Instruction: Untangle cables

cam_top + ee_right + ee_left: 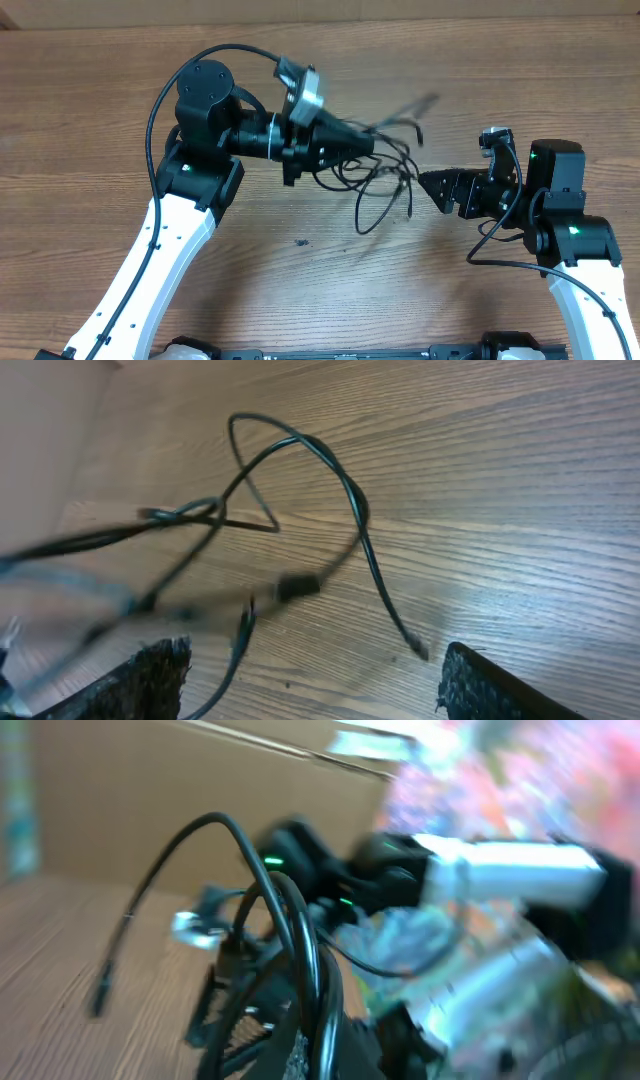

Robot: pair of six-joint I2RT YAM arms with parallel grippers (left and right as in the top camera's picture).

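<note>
The cables [385, 172] are a bunch of thin black cords in loose curls at the table's middle. Some strands rise blurred toward the upper right. My left gripper [366, 146] points right, and its tip is at the bunch's left side. In the blurred left wrist view its jaws [315, 1040] are shut on black cable loops [300, 920]. My right gripper [432, 186] is open and empty, just right of the bunch. In the right wrist view the cables [300, 510] curl above the table in front of the open jaws [320, 685], with a plug end [420, 650] near them.
The wooden table [300, 270] carries a small dark speck [298, 242] in front of the cables. A cardboard wall [150, 800] stands behind the table. Thick black wires [165, 95] run along my arms.
</note>
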